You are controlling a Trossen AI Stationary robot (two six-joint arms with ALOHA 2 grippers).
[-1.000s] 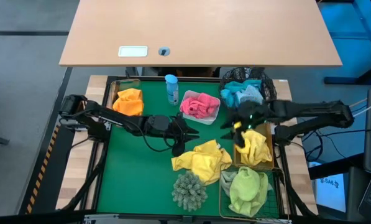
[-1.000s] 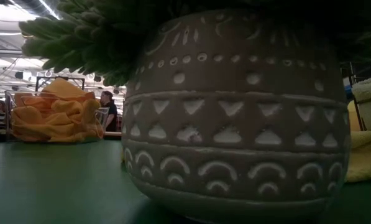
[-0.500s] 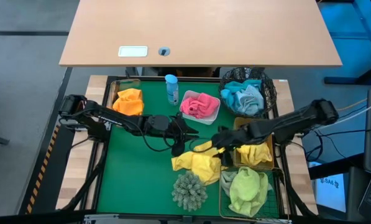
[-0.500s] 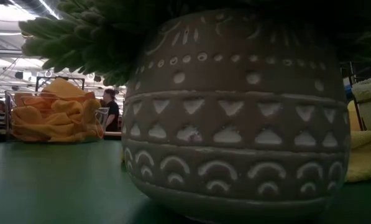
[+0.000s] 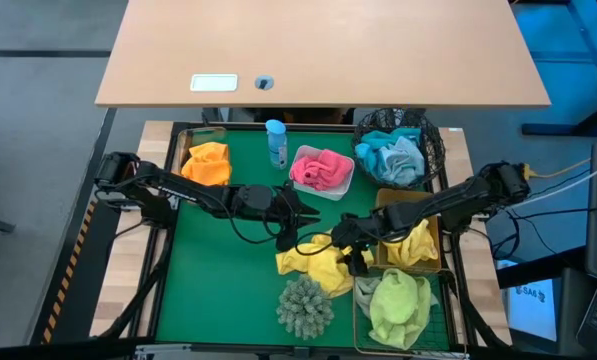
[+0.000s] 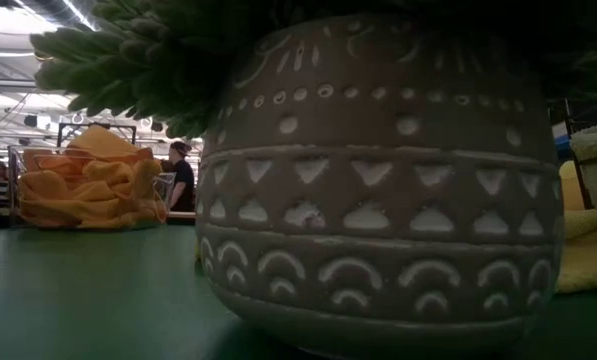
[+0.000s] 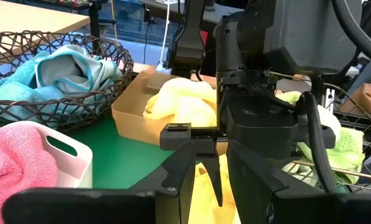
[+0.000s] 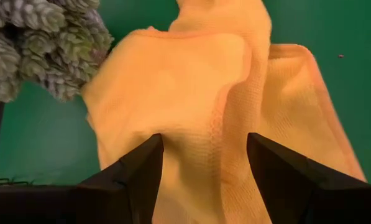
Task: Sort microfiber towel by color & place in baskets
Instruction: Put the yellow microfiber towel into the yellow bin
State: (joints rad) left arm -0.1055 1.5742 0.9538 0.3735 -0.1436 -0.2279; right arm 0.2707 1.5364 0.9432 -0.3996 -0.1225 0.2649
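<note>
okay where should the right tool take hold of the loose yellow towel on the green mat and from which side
Grip the raised fold running along the middle of the yellow towel, coming straight down from above. The cloth lies bunched on the green mat, so a ridge like that offers a pinch. The right tool is open astride it; the plant crowds one side.

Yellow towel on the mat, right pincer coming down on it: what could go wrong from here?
The right pincer, open, straddles the yellow towel. That pile looks like one bunched cloth, so a grab may catch just a fold. The spiky plant sits right against the towel, so a drag could snag or tip it. The left pincer waits close by, so a swing toward the gold basket might brush it.
</note>
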